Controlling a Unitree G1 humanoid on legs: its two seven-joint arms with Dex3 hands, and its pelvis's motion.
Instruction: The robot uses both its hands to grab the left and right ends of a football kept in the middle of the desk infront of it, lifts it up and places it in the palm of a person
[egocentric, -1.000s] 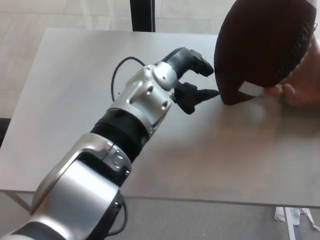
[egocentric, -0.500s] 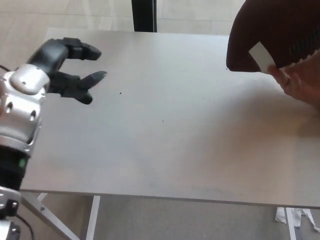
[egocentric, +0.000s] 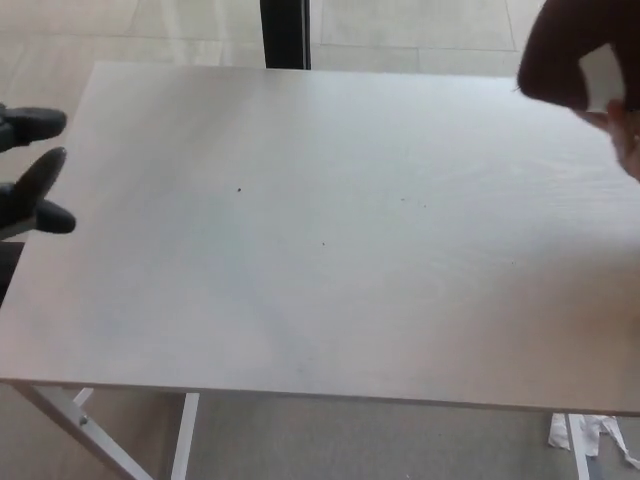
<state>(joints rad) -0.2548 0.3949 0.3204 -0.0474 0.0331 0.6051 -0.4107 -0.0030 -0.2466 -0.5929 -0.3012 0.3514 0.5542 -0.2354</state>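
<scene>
Football (egocentric: 565, 60) off the tabletop (egocentric: 330, 230) at upper right in a person's hand (egocentric: 625, 135), left robot hand (egocentric: 30, 170) empty with fingers spread at left edge, right unseen; likely light, firm, slick-skinned, best cupped at tapered ends.

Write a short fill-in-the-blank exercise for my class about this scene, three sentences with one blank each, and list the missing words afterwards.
1. The dark brown football shows at the upper ______ corner of the picture, held by a person's hand.
2. The robot's left hand shows at the picture's left edge with its black fingers apart, holding ______.
3. The grey desk stands on ______ metal legs.

Missing words: right; nothing; white
</scene>
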